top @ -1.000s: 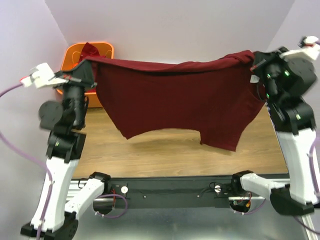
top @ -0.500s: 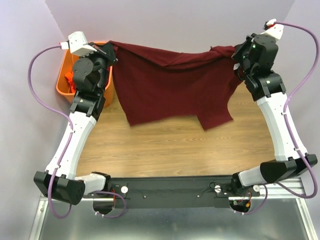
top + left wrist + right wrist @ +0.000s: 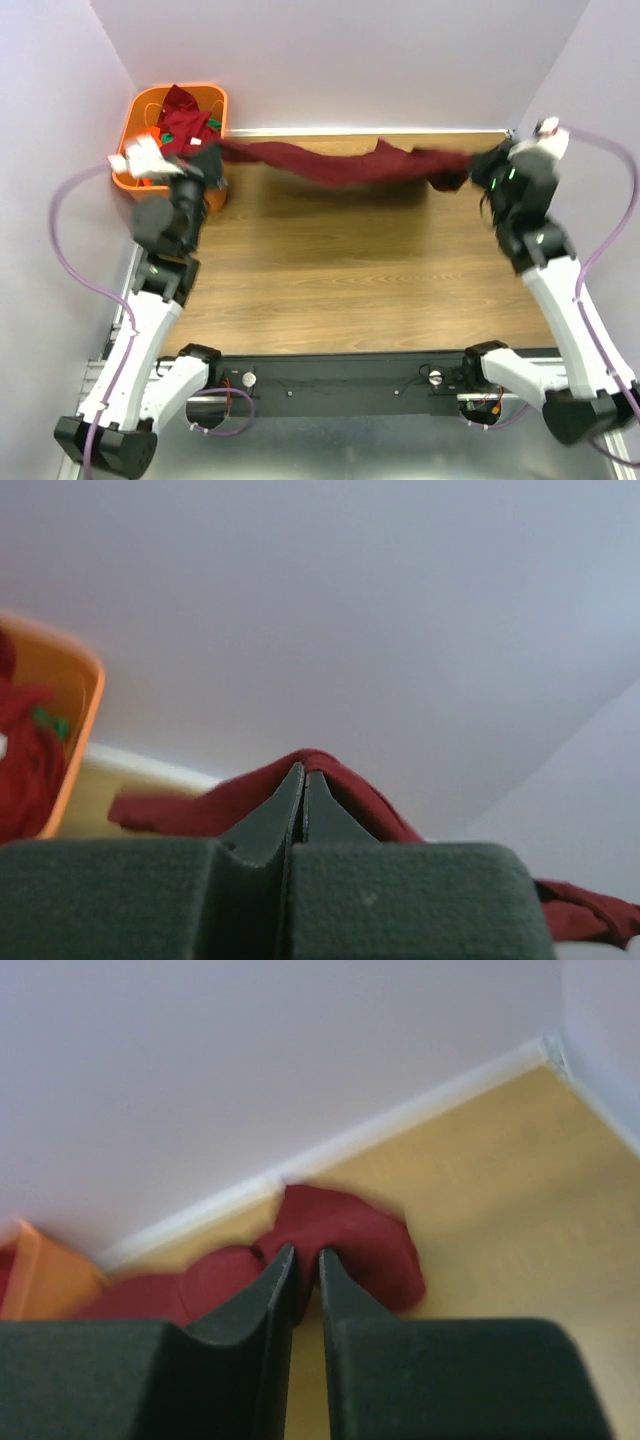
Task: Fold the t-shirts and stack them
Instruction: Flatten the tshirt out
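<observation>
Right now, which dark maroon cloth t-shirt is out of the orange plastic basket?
The dark maroon t-shirt strung between left gripper and right gripper; the other shirts are heaped in the orange plastic basket.

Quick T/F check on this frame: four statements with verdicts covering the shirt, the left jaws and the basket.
1. The maroon t-shirt hangs spread wide in the air. True.
2. The left jaws are shut on one end of it. True.
3. The orange basket is empty. False: it holds red and green cloth.
4. The basket stands at the far left corner. True.
</observation>
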Action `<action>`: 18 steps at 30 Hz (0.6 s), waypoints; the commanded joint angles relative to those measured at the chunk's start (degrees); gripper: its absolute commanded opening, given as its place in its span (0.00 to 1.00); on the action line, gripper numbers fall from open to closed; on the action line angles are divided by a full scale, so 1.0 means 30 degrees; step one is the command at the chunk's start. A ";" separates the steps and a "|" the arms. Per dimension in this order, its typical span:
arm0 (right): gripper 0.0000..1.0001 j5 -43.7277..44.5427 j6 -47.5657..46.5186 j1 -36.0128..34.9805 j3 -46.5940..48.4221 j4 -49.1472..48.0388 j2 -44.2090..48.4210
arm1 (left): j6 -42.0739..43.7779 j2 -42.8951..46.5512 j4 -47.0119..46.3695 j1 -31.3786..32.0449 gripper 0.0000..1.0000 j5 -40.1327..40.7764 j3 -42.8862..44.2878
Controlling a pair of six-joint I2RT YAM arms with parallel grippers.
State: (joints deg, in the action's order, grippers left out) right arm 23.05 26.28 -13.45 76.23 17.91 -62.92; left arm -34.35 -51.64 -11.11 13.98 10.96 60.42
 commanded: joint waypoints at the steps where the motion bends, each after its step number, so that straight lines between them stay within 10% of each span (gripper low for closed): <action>1: 0.39 -0.1261 0.2685 0.0148 -0.6759 0.0649 0.3352 | -0.2837 0.1560 0.0923 -0.0060 0.00 -0.2273 -0.6578; 6: 0.69 -0.4798 0.5412 0.0148 -1.4551 0.1383 0.6378 | -0.5011 0.2856 -0.0191 -0.0060 0.00 -0.3566 -1.3710; 18: 0.65 -0.6044 0.4923 0.0002 -1.4427 -0.1398 0.2638 | -0.4899 0.2594 -0.0543 -0.0030 0.00 -0.3009 -1.4810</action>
State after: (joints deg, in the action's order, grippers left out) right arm 5.54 42.02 -13.39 28.29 19.59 -50.52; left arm -48.97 -43.18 -10.02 13.98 2.00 14.13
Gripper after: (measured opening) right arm 0.663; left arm 0.005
